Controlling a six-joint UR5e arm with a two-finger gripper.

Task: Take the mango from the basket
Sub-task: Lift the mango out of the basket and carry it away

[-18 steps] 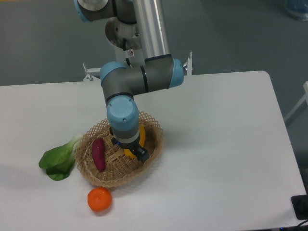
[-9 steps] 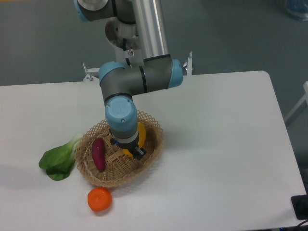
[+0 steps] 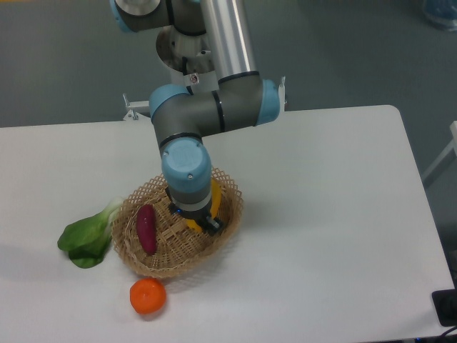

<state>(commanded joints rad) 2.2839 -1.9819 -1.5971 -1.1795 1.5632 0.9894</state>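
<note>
The tan wicker basket (image 3: 133,251) sits left of centre on the white table. My gripper (image 3: 202,224) reaches down into its right half, the wrist covering most of what lies there. The yellow-orange mango (image 3: 215,198) shows as a strip beside the wrist and a patch between the dark fingertips (image 3: 213,226). The jaws look shut on the mango, low inside the basket. I cannot tell whether it still touches the basket floor.
A dark purple oblong vegetable (image 3: 146,229) lies in the basket's left half. A round orange fruit (image 3: 148,296) sits on the table just in front of the basket. A leafy green vegetable (image 3: 87,239) lies to the basket's left. The table's right edge is far off.
The gripper and mango have risen slightly and then shifted a little to the right inside the basket. The other items have not moved.
</note>
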